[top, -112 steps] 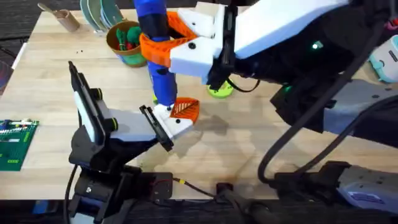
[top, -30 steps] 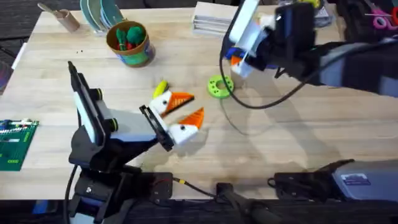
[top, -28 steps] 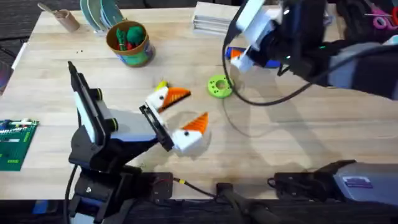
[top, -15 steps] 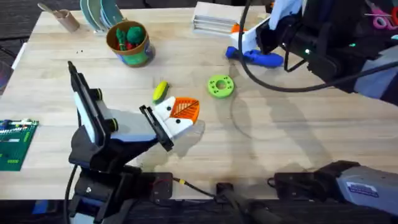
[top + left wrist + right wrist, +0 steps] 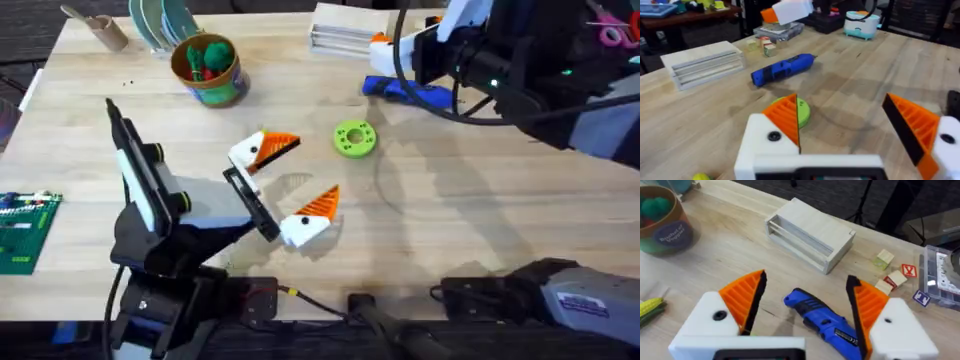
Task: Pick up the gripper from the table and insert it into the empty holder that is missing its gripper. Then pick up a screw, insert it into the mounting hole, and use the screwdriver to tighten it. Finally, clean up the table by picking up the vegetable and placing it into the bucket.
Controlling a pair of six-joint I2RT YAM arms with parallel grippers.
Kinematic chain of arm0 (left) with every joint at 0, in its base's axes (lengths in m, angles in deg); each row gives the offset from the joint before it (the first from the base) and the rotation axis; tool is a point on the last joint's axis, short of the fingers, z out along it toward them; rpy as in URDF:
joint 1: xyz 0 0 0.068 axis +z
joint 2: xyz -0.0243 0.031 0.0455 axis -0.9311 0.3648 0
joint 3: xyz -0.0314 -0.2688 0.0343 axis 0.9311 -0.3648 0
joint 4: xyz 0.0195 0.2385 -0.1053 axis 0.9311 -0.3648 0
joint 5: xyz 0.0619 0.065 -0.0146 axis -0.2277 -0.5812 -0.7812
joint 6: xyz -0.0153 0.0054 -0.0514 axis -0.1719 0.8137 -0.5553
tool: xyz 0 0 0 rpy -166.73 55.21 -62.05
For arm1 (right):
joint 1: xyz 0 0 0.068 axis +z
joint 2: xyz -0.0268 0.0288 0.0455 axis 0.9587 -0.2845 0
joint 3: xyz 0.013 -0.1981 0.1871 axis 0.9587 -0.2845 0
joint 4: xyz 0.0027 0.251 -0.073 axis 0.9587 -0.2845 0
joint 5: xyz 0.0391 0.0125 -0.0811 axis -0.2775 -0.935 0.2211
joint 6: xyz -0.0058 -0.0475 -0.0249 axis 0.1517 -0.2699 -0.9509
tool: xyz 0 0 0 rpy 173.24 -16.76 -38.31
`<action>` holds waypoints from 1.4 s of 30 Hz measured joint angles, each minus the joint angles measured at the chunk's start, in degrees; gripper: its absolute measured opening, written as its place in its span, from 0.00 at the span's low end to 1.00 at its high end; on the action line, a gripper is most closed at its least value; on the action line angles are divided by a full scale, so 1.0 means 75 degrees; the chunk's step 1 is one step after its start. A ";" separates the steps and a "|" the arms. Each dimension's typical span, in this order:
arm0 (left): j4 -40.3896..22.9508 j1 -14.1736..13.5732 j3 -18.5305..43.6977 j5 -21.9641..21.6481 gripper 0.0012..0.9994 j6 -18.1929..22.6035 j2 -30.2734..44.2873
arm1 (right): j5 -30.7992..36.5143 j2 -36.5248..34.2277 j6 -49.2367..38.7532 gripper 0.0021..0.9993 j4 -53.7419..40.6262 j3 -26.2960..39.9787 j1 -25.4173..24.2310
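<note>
The left gripper (image 5: 285, 187) sits low over the middle of the table (image 5: 470, 225), its two white fingers with orange ribbed tips spread wide and holding nothing; in the overhead view one tip points up and to the right near the green ring (image 5: 353, 138) and the other lies closer to the arm's base. In the left wrist view the same fingers (image 5: 774, 131) frame the bare wood, with the green ring (image 5: 803, 111) just beyond them and the blue screwdriver (image 5: 782, 69) lying flat on the table farther off. The right gripper (image 5: 805, 305) is at the far right part of the table, hovering directly above the screwdriver (image 5: 408, 91); its orange-tipped fingers are wide apart, one on each side of the blue body (image 5: 822, 320), not touching it. The screwdriver lies on its side next to a pale slatted wooden block (image 5: 810, 234), with small wooden cubes (image 5: 884, 258) nearby. The yellow vegetable (image 5: 650, 307) with its green end shows at the edge of the right wrist view, lying on the table, and a bit of yellow (image 5: 701, 176) shows at the rim of the left wrist view. The bucket (image 5: 207, 68) stands near the far left of the table, already holding green and red toy pieces.
</note>
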 joint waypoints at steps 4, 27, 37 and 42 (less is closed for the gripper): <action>-0.0149 0.0000 0.0062 -0.0380 0.99 0.0051 0.0000 | 0.0000 0.0000 0.0029 0.99 -0.0121 0.0000 0.0000; -0.8128 0.0000 0.7718 -0.6085 0.99 0.0133 0.3774 | 0.0000 0.0000 0.0087 0.99 -0.0212 0.0000 0.0003; -0.8440 0.0000 0.9072 -0.6841 0.99 0.0145 0.5208 | 0.0000 0.0000 0.0090 0.99 -0.0212 0.0000 0.0003; -0.8003 0.0000 0.9093 -0.6695 0.99 0.0031 0.5372 | 0.0000 0.0000 0.0102 0.99 -0.0212 0.0000 0.0003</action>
